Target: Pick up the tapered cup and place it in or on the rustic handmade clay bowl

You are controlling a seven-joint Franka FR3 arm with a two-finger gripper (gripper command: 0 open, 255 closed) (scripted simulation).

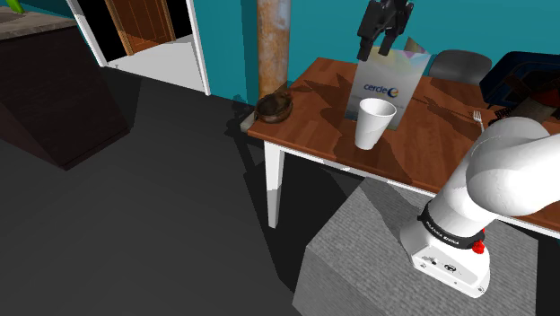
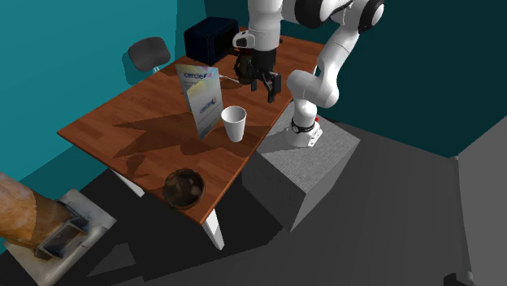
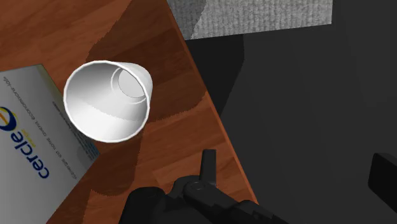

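We see the hand [image 1: 375, 49] hovering above the table [image 1: 314, 99], released: its two black fingers [image 3: 207, 167] stand apart with nothing between them. In the wrist view it hangs over the table edge that faces the stand [image 1: 359, 260], and the cup lies off to the side of the fingers, not between them.

The tapered cup [image 1: 374, 121] is white and stands upright on the brown wooden table, mouth up, close to that same edge. Nothing touches it. Just beside it, on the side away from the edge, we find an upright printed card [image 1: 388, 83] bearing the word "cercle".

The bowl [image 1: 274, 107] is dark brown and sits at a table corner along the same edge, well apart from the cup. Seen from the second exterior view, it holds nothing.

Towards the far side of the table we note a dark box [image 2: 213, 39], and a grey chair [image 2: 146, 55] stands beyond that far edge. In the shoulder view a fork [image 1: 478, 117] lies on the table near the white arm.
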